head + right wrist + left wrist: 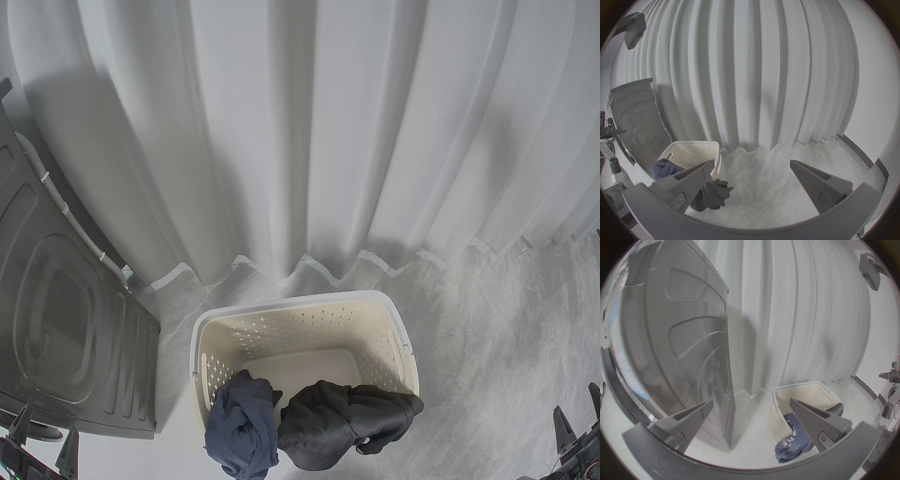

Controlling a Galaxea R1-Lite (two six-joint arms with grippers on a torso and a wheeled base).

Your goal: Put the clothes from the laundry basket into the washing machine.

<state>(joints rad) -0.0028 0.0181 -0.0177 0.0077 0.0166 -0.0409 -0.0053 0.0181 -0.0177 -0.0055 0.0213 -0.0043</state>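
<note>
A white pleated curtain (312, 125) covers the upper two thirds of the head view, its hem meeting the floor in a zigzag line across the middle. The pale grey marbled floor (500, 344) takes up the lower part of the frame, widest at the lower right. At the left edge stands the washing machine (62, 325), seen as a grey panel with pressed ribs (its door cannot be made out from here).

The cream laundry basket (294, 303) sits on the floor at lower centre, just beside the machine with a strip of floor between them; its perforated walls and bare bottom are in view. Two pieces of clothing hang over its near rim, touching each other. The black garment (344, 419) is draped over the rim toward the right, and the navy garment (240, 425) hangs over the rim to its left, spilling down the outside.

A thin corrugated hose (62, 206) runs diagonally along the machine's upper edge.

The left end effector (750, 402) is in the lower left corner of the head view, fingers spread wide and holding nothing. The right end effector (751, 162) is in the lower right corner, also spread and empty, well apart from the basket.
</note>
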